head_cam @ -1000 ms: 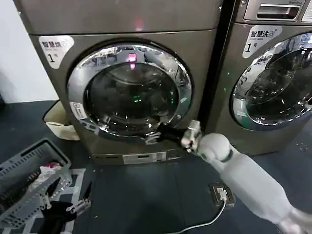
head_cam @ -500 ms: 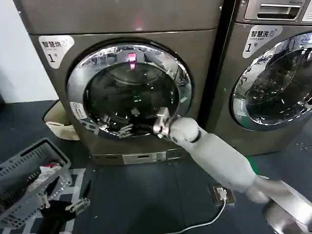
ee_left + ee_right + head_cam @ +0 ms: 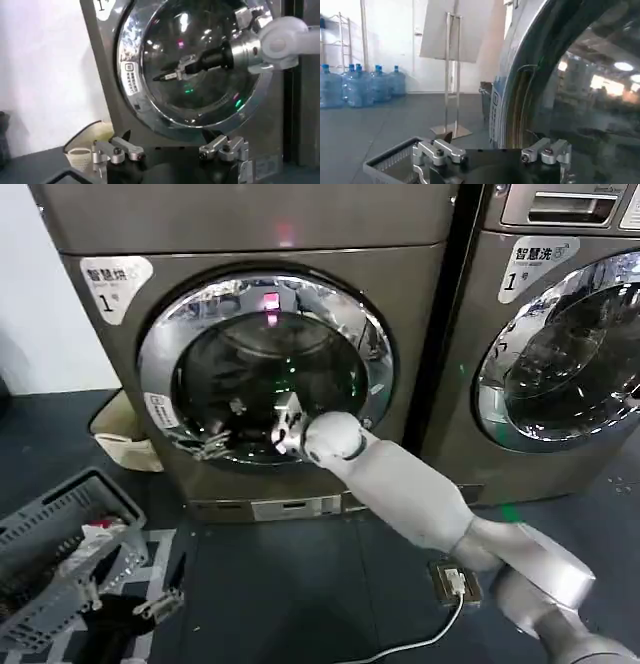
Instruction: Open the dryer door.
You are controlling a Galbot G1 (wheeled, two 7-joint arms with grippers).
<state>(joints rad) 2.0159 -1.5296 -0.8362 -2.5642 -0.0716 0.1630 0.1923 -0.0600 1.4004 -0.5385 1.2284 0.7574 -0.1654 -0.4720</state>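
The right end effector (image 3: 212,448), fingers apart, reaches across the closed dryer door (image 3: 266,369) glass. The left end effector (image 3: 170,150), fingers apart, hangs low before the dryer.

The dryer door (image 3: 265,369) is ringed in mirror-bright chrome around dark glossy glass. Brushed matt metal forms the dryer body (image 3: 400,304). The right arm (image 3: 420,504) is cased in smooth grey plastic.
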